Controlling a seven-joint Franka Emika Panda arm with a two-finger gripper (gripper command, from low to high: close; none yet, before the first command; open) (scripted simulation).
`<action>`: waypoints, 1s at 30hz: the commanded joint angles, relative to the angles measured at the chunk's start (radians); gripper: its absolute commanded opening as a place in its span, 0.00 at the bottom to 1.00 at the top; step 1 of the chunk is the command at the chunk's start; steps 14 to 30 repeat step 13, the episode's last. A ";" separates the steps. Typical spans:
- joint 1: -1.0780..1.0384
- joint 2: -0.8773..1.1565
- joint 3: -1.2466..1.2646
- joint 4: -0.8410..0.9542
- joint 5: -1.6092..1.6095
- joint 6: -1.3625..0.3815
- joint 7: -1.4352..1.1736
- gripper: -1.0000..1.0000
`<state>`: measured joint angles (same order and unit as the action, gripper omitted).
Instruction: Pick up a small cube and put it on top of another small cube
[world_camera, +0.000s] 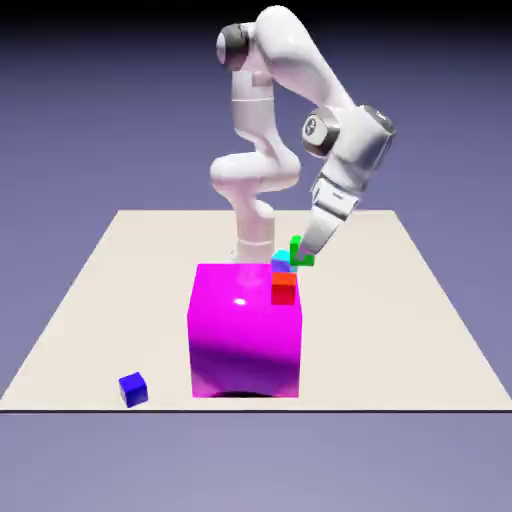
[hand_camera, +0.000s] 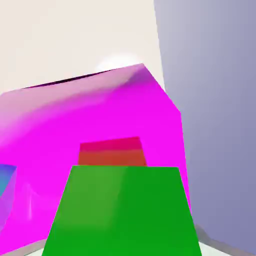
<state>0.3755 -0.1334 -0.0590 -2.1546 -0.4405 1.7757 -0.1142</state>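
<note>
Item 1: tiny bright green cube. Held in the white arm's two-finger gripper, which was clamped tight on it, jaws drawn in to the cube's sides. It hung in the air above the far right part of the magenta block's top, lifted clear of the table. In the hand view the same green cube filled the lower middle of the picture and hid the finger tips.

Item 2: huge glossy magenta cube. Stood on the pale beige table near its front edge, serving as a platform for smaller pieces.

Item 3: small red-orange cube. Rested on the magenta cube's top at its right edge, just below and in front of the green cube; in the hand view it showed directly beyond the green one.

Item 4: small light blue cube. Sat just behind the red-orange cube, beside the green cube; whether it touched either could not be told from these views.

Item 5: small dark blue cube. Lay on the table near its front edge, to the exterior view's left, well apart from the rest.
</note>
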 joint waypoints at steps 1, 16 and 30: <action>0.032 0.005 -0.016 0.002 -0.002 -0.014 -0.015 0.00; 0.050 0.009 -0.023 -0.002 -0.002 -0.017 -0.021 1.00; 0.050 0.009 -0.023 -0.002 -0.002 -0.017 -0.021 1.00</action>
